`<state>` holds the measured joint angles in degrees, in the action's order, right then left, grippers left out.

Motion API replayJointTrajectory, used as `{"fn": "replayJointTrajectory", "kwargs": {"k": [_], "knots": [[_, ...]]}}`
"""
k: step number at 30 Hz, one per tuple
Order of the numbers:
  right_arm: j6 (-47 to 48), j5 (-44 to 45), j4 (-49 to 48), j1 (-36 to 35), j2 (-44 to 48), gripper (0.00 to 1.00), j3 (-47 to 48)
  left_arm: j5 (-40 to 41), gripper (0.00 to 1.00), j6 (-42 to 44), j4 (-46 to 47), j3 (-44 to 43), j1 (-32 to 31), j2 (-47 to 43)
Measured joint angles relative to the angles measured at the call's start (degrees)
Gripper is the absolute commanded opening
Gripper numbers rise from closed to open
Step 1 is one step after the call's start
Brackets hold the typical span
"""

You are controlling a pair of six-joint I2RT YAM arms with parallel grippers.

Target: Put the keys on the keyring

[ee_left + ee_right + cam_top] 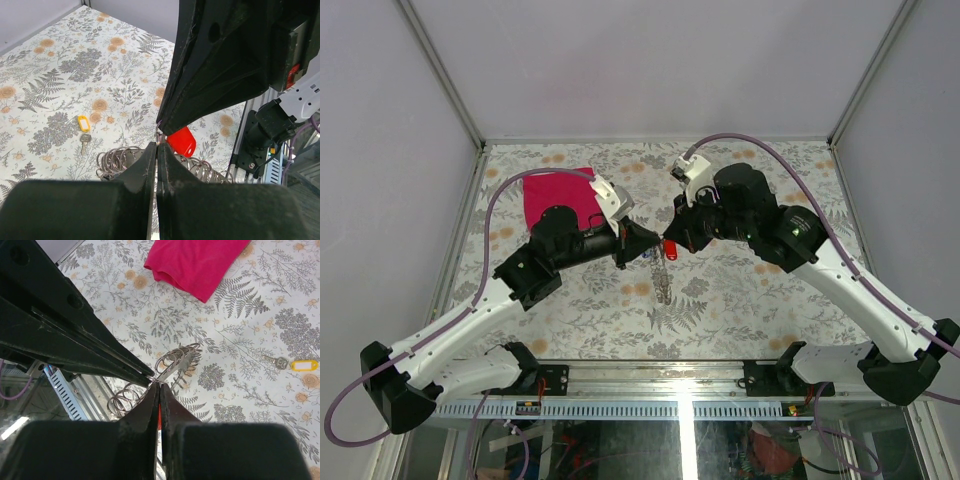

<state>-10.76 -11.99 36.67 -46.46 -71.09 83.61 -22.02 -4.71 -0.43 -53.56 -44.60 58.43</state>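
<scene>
- Where both arms meet over the worktop's middle, the left gripper (642, 246) is fully closed, pinching 1 loop of the keyring (117, 159).
- Right gripper (668, 246): fully closed at that loop; grip cannot be told.
- Red key (181, 141) hangs beside the tips.
- Yellow key (84, 126) lies flat, well apart.
</scene>
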Motion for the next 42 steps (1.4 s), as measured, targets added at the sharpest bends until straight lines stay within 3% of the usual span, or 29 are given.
{"fn": "replayJointTrajectory", "kwargs": {"k": [18,30,42], "knots": [[-0.42,1.92,0.13,-0.31,-0.15,0.00,-1.81,-0.13,0.00,0.02,0.28,0.79,0.00,-0.68],[-2.23,1.38,-4.76,-0.31,2.45,0.22,-8.39,-1.36,0.00,-0.13,0.66,2.05,0.00,-2.36],[-0.68,2.14,-9.18,-0.31,9.44,0.17,-12.24,-2.71,0.00,-0.61,2.64,2.03,-0.04,-2.91]]}}
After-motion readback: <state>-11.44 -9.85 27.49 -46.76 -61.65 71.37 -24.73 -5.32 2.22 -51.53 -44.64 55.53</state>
